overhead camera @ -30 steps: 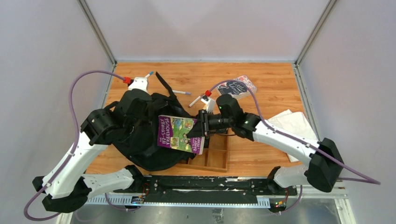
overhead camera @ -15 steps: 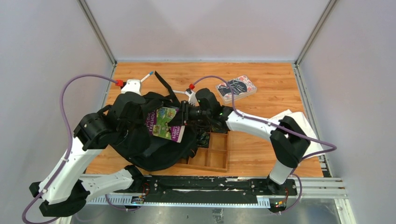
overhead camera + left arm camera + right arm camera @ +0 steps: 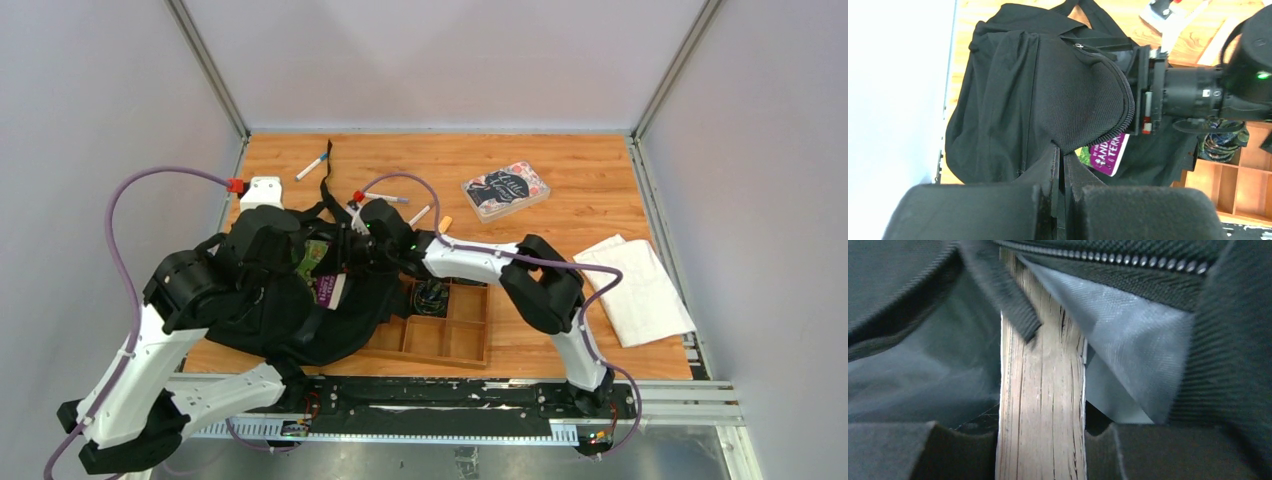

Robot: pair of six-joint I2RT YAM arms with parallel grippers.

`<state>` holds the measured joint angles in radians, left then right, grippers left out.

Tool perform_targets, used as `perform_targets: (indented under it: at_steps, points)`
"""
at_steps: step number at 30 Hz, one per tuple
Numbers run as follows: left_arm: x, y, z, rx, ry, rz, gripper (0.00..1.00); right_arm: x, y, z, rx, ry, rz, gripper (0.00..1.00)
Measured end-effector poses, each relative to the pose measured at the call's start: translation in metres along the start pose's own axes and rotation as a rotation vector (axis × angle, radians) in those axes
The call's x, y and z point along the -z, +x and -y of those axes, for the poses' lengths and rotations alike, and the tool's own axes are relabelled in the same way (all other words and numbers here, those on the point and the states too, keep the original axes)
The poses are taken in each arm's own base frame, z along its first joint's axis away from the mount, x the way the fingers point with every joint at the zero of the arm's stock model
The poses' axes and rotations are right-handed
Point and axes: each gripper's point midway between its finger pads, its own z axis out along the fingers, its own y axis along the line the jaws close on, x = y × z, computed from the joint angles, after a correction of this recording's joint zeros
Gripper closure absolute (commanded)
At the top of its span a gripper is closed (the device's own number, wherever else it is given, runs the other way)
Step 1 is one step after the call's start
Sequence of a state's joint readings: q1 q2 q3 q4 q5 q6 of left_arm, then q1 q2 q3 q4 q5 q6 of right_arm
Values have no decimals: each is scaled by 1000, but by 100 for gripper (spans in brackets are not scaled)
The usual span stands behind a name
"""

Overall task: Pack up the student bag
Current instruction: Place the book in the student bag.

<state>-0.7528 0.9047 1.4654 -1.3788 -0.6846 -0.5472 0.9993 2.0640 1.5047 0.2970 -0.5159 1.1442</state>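
On the desk's point(image 3: 560, 160) near left, the bag point(image 3: 330, 335) lies with its flap point(image 3: 1088, 100) pinched up by the closed left gripper point(image 3: 1059, 156) so the right gripper point(image 3: 1040, 436), clamped on the book point(image 3: 1040, 365), can slide it inside.

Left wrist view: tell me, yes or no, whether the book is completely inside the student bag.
No: a purple corner of the book sticks out under the zippered edge of the student bag.
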Motion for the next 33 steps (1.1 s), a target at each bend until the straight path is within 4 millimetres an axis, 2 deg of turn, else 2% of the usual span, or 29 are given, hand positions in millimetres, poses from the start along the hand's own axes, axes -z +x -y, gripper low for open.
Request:
perform_targets:
  at_steps: [4, 8, 14, 20, 22, 26, 30, 33]
  points:
    - [1, 1, -3, 4, -5, -2, 100, -19, 15, 14, -17, 39, -36, 100]
    - [1, 1, -3, 7, -10, -3, 100, -30, 20, 17, -19, 61, -59, 100]
    - [1, 1, -3, 15, -8, -2, 100, -45, 10, 10, -4, 76, -29, 100]
    - [2, 3, -1, 27, -1, -10, 100, -81, 0, 15, 3, 96, 9, 100]
    - [2, 3, -1, 28, 0, -12, 100, -91, 0, 17, 8, 99, 5, 89]
    - [2, 4, -2, 28, -2, -12, 100, -92, 8, 23, 20, 119, -19, 46]
    - [2, 4, -2, 27, -3, -12, 100, -89, 12, 24, 49, 121, -43, 12]
    - [2, 4, -2, 31, -3, -12, 100, -81, 19, 28, 77, 140, -69, 5]
